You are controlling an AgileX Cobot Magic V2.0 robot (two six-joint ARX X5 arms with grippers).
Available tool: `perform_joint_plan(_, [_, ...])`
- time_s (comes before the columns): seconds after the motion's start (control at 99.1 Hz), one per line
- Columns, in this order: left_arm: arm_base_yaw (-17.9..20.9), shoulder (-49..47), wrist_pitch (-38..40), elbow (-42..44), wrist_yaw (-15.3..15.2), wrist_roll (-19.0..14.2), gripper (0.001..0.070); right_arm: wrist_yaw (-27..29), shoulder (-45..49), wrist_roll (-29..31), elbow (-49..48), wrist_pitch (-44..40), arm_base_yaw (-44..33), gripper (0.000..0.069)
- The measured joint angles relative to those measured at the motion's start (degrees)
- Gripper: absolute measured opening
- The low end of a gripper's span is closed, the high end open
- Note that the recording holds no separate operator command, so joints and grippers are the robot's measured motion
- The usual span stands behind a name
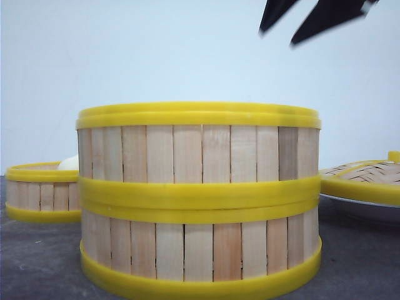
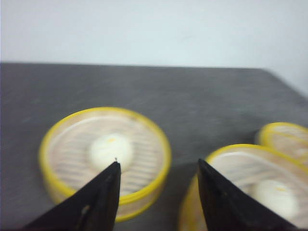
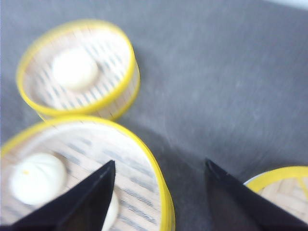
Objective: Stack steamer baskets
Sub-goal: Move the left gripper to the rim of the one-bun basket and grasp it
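Dark grey surface (image 2: pixel 144 86). Two steamer baskets stacked centre front: top basket (image 1: pixel 199 147) sits on bottom basket (image 1: pixel 200 250), rims touching, walls aligned. Third basket (image 1: pixel 41 192) stands alone, back left, white bun (image 2: pixel 110 150) inside. Woven lid (image 1: pixel 365 178) on a white plate (image 1: pixel 365 209) to the right. Left tool (image 2: pixel 159 192): jaws parted, empty, above the single basket. Right tool (image 3: pixel 161 192): spread, empty, over the stack edge. Bun (image 3: pixel 37 178) in the top basket.
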Motion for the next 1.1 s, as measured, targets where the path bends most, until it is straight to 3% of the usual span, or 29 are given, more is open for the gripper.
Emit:
perform_joint_plan(0.141, [0.07,4.37,0.20,0.00,-4.83,0.02,0.0314,0.00,-7.28,0.59,0.00,-2.80,1.46,0.0360])
perform_joint_plan(0.424, [3.67,19.56,3.08,3.89,-7.63,0.07,0.0320,0.02,-13.55,0.79,0.00,-7.63,4.07,0.0360])
perform_joint_plan(0.767, [10.67,41.59,-2.38,17.97,-7.87,-1.36,0.0320,0.02,-13.92,0.79,0.00,-10.34,6.64,0.0360])
perform_joint_plan(1.1, [14.08,56.50,-4.42,20.09,-7.85,-3.04,0.0316,0.02,-13.92,0.79,0.00,-10.34,6.86,0.0360])
